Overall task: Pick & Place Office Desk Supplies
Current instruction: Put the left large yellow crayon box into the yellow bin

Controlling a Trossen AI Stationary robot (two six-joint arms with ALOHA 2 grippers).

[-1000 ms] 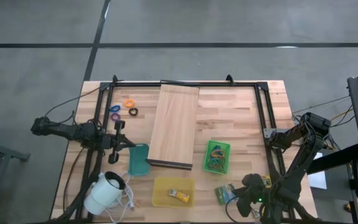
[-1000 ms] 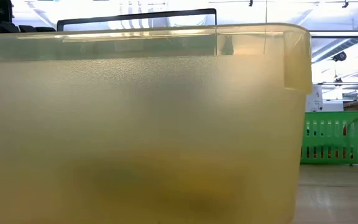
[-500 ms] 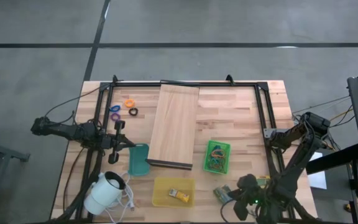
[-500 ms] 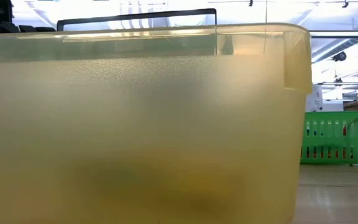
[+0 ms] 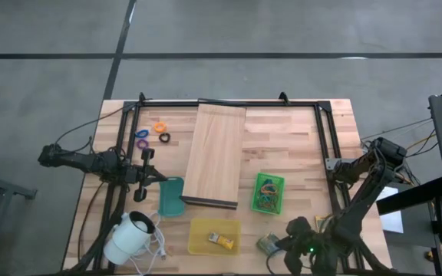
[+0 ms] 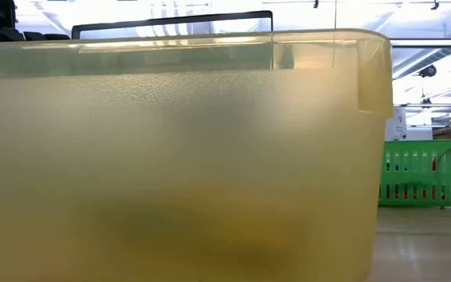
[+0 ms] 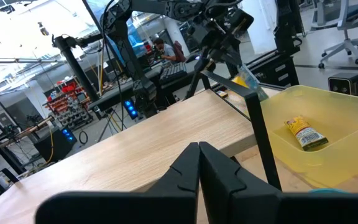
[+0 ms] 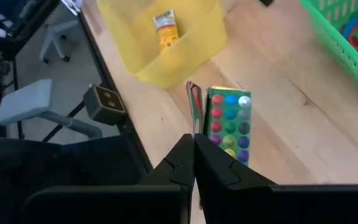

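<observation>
My right gripper (image 8: pixel 193 146) is clamped on a packet (image 8: pixel 227 124) beside the yellow bin (image 8: pixel 166 43); my left gripper (image 7: pixel 199 163) sits closed, empty.

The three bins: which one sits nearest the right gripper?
The green bin; the right gripper hovers just beside it. The yellow and teal bins lie farther off.
</observation>
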